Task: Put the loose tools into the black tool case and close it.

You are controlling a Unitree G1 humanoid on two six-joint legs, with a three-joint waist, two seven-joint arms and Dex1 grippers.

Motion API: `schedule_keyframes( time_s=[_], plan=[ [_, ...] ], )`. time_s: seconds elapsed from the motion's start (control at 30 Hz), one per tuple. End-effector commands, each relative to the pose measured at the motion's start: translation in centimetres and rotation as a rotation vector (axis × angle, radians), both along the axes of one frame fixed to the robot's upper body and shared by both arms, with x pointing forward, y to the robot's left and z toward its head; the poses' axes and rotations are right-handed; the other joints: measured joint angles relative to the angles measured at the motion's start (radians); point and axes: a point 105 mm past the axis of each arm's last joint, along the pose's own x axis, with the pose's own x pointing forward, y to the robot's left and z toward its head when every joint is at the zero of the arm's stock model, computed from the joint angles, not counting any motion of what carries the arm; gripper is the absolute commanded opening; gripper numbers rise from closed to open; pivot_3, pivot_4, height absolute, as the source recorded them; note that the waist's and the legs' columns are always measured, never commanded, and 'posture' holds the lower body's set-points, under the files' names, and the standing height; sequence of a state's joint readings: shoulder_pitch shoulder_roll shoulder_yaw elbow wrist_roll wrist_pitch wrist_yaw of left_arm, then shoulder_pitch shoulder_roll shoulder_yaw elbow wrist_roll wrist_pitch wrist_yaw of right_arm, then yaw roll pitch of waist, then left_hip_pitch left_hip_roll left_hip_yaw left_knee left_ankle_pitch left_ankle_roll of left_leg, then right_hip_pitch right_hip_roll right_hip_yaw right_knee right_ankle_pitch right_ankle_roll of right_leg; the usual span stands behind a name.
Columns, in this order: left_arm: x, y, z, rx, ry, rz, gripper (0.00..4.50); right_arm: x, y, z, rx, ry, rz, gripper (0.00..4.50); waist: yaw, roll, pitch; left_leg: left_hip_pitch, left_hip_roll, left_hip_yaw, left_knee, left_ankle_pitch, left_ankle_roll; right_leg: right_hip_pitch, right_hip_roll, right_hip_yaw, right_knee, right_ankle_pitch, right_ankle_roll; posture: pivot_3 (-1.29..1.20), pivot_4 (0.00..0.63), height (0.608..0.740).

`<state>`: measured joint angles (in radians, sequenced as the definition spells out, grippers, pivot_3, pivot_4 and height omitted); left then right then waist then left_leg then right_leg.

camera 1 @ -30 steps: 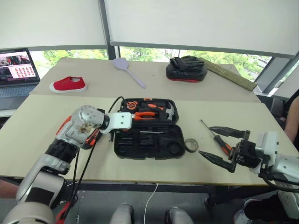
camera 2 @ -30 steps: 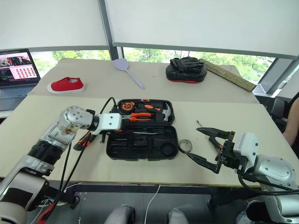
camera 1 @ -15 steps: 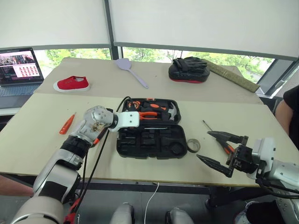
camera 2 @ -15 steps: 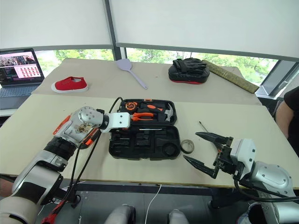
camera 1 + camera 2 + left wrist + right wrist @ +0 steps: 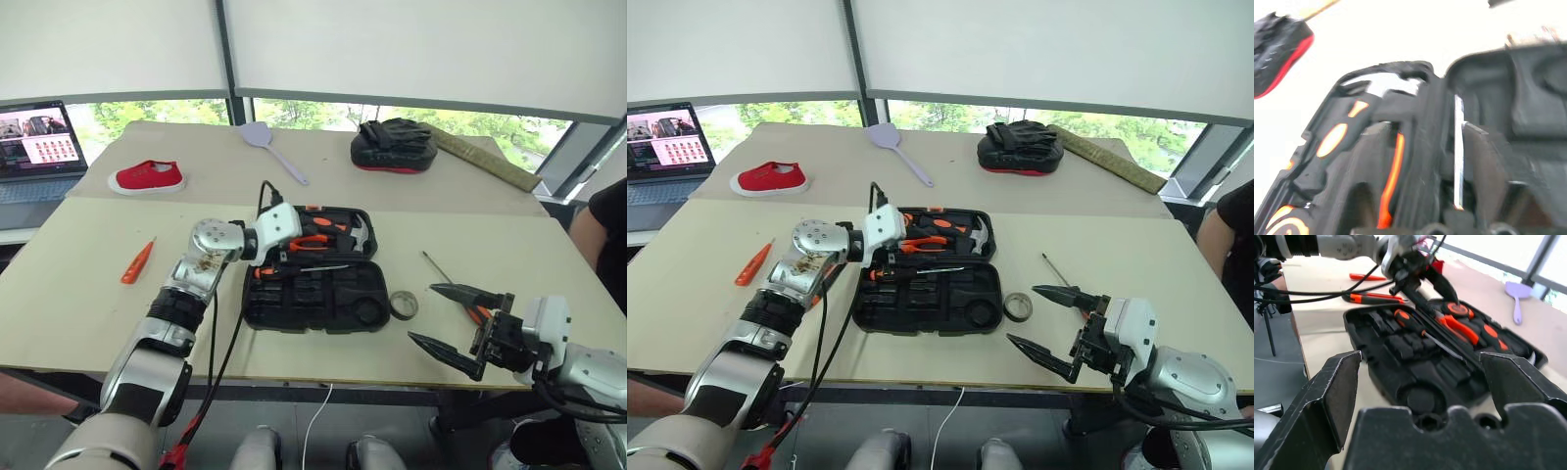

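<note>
The table [image 5: 88, 294] carries the open case [image 5: 323, 294], lying flat at its middle, lid half toward 12 o'clock and empty-slotted half toward 6 o'clock. The lid half holds orange-handled pliers [image 5: 312, 242] and a hammer [image 5: 358, 233]. On a separate surface, a laptop [image 5: 39, 142] sits at 10 o'clock from the case; on a second table, toward 12 o'clock, lie a black-and-red mitt [image 5: 394, 145] at 1 o'clock, a red shoe [image 5: 147, 177] at 10 o'clock nearer than the laptop, and a lilac spatula [image 5: 272, 152] at 12 o'clock. A person [image 5: 605, 230] stands at the 3 o'clock edge. The left gripper [image 5: 1418, 284] hangs over the case's 10 o'clock corner, pointing down at the hinge line; whether this claw is wide or narrow I cannot tell. The right gripper [image 5: 421, 311] hovers at 4 o'clock from the case, level, aimed toward it, its claw spread wide and holding nothing. A knife [image 5: 1374, 297], orange and black, lies on the table just beside the case's 9 o'clock edge, under the left arm. One screwdriver [image 5: 1408, 319] with an orange-and-black handle lies inside the case along the hinge, shaft toward 3 o'clock. A second, all-orange screwdriver [image 5: 136, 262] lies well apart at 9 o'clock. A third screwdriver [image 5: 437, 265] lies at 3 o'clock, its handle end behind the right gripper. The tape ring [image 5: 403, 305] rests on the table just beside the case's 4 o'clock corner, between case and right gripper
</note>
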<state>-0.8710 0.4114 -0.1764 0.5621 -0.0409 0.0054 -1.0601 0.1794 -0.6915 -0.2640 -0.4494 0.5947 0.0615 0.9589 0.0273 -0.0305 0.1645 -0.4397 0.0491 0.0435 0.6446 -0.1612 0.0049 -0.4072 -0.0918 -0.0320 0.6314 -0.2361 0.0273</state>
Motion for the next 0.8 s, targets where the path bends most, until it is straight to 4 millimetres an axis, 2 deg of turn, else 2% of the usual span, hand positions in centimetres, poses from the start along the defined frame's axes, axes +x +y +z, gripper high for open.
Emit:
schedule_keyframes(
  time_s=[0.03, 0.1, 0.27, 0.4, 0.53, 0.6, 0.67, 0.77, 0.8],
  plan=[
    [0.2, 0.4, -1.4, -0.001, 0.06, 0.069, 0.73, -0.2, 0.0, 0.7, 0.019, -0.03, -0.004, 4.5, -0.002, 0.0, 0.0, 0.0, 0.0, 0.0, 0.0, 0.0, 0.0, 0.0, 0.0, 0.0, 0.0, 0.0, 0.0, 0.0, 0.15, 0.74],
    [-0.1, 0.4, -2.7, 0.037, 0.109, 0.081, 0.02, -0.2, 0.0, 0.6, 0.022, -0.025, -0.009, 4.5, -0.003, 0.0, 0.0, 0.0, 0.0, 0.0, 0.0, 0.0, 0.0, 0.0, 0.0, 0.0, 0.0, 0.0, 0.0, 0.0, 0.15, 0.74],
    [-0.9, 0.7, -5.6, 0.129, 0.155, 0.121, 0.02, -0.3, -0.1, 0.2, 0.034, -0.016, -0.028, 4.5, -0.001, 0.001, 0.0, 0.001, 0.0, 0.0, 0.0, 0.0, 0.0, 0.001, 0.0, 0.0, -0.001, 0.0, 0.0, 0.0, 0.15, 0.74],
    [-1.8, -0.1, -6.8, 0.139, 0.186, 0.108, 0.02, -0.4, -0.3, -0.2, 0.043, -0.009, -0.048, 4.5, -0.002, 0.002, -0.001, 0.001, 0.0, 0.0, 0.0, 0.0, 0.0, 0.002, 0.0, 0.0, -0.001, 0.0, 0.0, 0.0, 0.15, 0.74],
    [-1.5, -0.8, -7.3, 0.124, 0.177, 0.127, 0.02, -0.4, -0.5, -0.8, 0.051, -0.005, -0.079, 4.5, 0.003, 0.004, -0.002, 0.002, 0.0, 0.0, 0.0, 0.0, 0.0, 0.003, 0.0, 0.0, -0.001, 0.0, 0.0, 0.0, 0.15, 0.74],
    [-1.5, -1.1, -7.1, 0.099, 0.16, 0.116, 0.02, -0.4, -0.7, -0.8, 0.058, -0.011, -0.101, 4.5, 0.007, 0.004, -0.003, 0.002, -0.001, 0.0, 0.0, 0.0, 0.0, 0.003, 0.0, 0.001, -0.001, 0.0, 0.0, 0.0, 0.15, 0.74],
    [-1.3, -1.2, -5.6, -0.003, 0.137, 0.105, 0.02, -0.4, -1.2, -0.7, 0.066, -0.021, -0.14, 4.5, 0.012, 0.004, -0.003, 0.002, -0.001, 0.0, 0.0, 0.0, 0.0, 0.003, 0.0, 0.001, -0.001, 0.0, 0.0, 0.0, 0.15, 0.74],
    [-2.2, -0.5, -2.7, -0.157, 0.132, 0.003, 0.71, -0.5, -3.0, -0.4, 0.076, -0.038, -0.23, 4.5, 0.013, 0.004, -0.002, 0.002, -0.001, 0.0, 0.0, 0.0, 0.0, 0.002, -0.001, 0.002, -0.001, 0.0, 0.0, 0.0, 0.15, 0.74],
    [-2.6, 0.1, -1.5, -0.203, 0.1, -0.053, 1.1, -0.6, -3.9, -0.4, 0.082, -0.043, -0.272, 4.5, 0.011, 0.004, -0.002, 0.001, -0.001, 0.0, 0.0, 0.0, 0.0, 0.002, -0.001, 0.002, -0.001, 0.0, 0.0, 0.0, 0.15, 0.74]
  ],
)
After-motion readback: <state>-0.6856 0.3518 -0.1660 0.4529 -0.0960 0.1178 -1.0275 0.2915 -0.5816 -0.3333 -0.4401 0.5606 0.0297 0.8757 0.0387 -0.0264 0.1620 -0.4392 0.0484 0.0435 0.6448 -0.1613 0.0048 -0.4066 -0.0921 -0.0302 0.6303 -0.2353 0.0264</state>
